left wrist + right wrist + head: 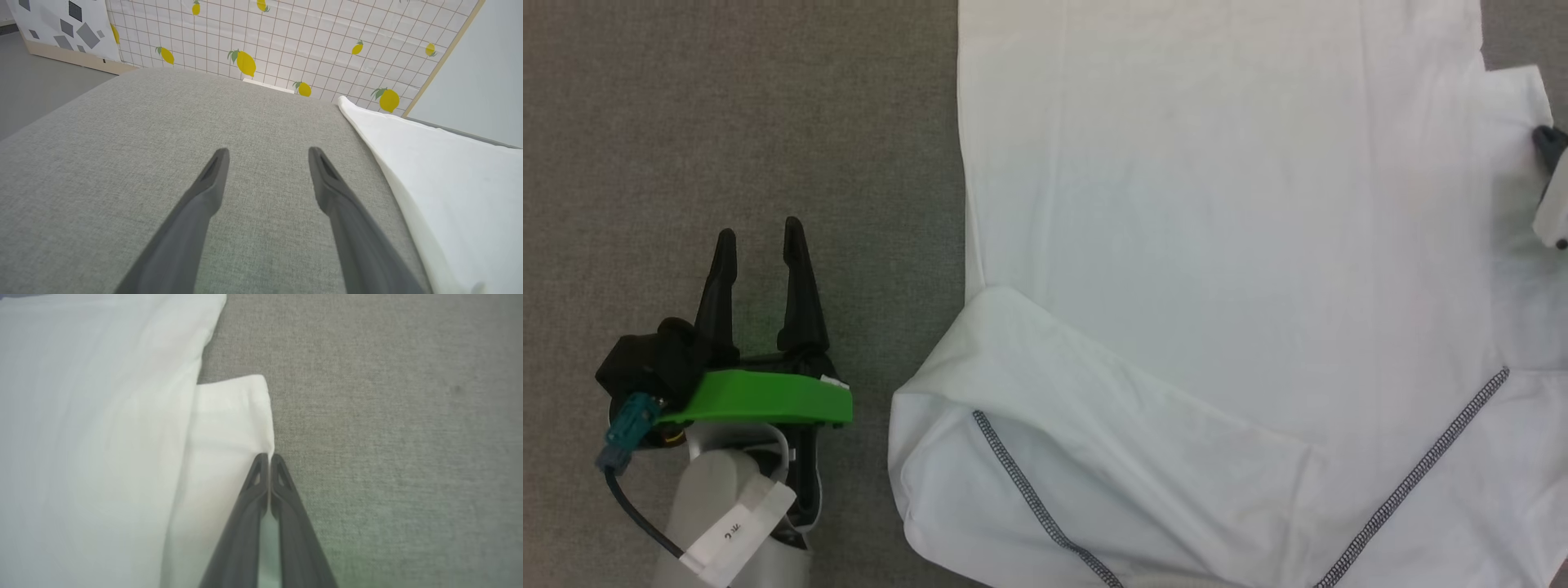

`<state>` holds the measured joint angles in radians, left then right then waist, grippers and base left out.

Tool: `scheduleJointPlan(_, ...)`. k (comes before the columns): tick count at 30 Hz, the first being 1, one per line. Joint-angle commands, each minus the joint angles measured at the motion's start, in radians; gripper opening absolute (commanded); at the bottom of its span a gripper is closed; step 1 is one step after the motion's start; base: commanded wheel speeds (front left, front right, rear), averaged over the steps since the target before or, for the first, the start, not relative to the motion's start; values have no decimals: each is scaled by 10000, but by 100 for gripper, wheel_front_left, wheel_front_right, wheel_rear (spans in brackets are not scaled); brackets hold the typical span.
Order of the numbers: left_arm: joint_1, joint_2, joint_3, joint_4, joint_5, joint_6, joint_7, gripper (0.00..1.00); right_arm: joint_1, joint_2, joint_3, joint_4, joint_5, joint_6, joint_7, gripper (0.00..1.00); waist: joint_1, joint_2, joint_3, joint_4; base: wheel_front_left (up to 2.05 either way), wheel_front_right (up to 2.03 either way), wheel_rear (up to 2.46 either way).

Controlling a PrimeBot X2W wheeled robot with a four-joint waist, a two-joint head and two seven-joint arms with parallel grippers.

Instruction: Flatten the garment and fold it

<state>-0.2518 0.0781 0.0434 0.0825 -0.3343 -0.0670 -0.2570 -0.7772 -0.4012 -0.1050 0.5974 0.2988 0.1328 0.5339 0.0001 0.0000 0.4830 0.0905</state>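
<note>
Surface: grey woven tabletop (pixel 727 122), garment lying on it.
Garment: white long-sleeved shirt (pixel 1217 245) spread flat across the middle and right of the head view. Near-left shoulder part is folded over the body, dark stitched seam (pixel 1029 482) showing.
Sleeve end: white sleeve end (pixel 233 412) sticks out past the shirt's right edge, flat on the surface.
Left gripper: left gripper (pixel 760 229) is open and holds nothing. It is over bare surface beside the shirt's left edge, not touching it.
Right gripper: right gripper (pixel 269 455) has its fingers closed together, tips at the outer edge of the sleeve end. Can't tell if cloth is nipped between them.
Step (judged): right sleeve being dealt with, probably to pull it out flat.
Risk 1: grip is on the very edge, if at all, so the thin fabric could slip out once pulled.
Risk 2: dragging one-handed could shift or wrinkle the flat body, since the left side is unpinned.
Risk 3: the loose left fold could spring open.
</note>
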Motion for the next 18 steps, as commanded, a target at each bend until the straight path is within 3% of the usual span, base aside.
scheduleJointPlan(1, 79, -64, 44, 70, 92, -63, -47, 100, 526, -128, -232, 8, -90, -21, -174, 0, -1, 0, -379, -167, 0, 0, 0)
scheduleJointPlan(6, 439, -145, 36, 229, 178, -76, -47, 100, 1315, -356, -1372, -629, -602, -21, -903, 0, -1, 0, -1135, -460, 0, 0, 0)
scheduleJointPlan(10, 741, -181, 55, 358, 181, -90, -47, 100, 2120, -130, -2500, -1620, -1117, -21, -1137, 0, -1, 0, -1762, -729, 0, 0, 0)
scheduleJointPlan(18, 1276, -216, 87, 594, 150, -145, -47, 100, 3988, 764, -3623, -5008, -1636, -21, -708, 0, -1, 0, -2726, -1077, 0, 0, 0)
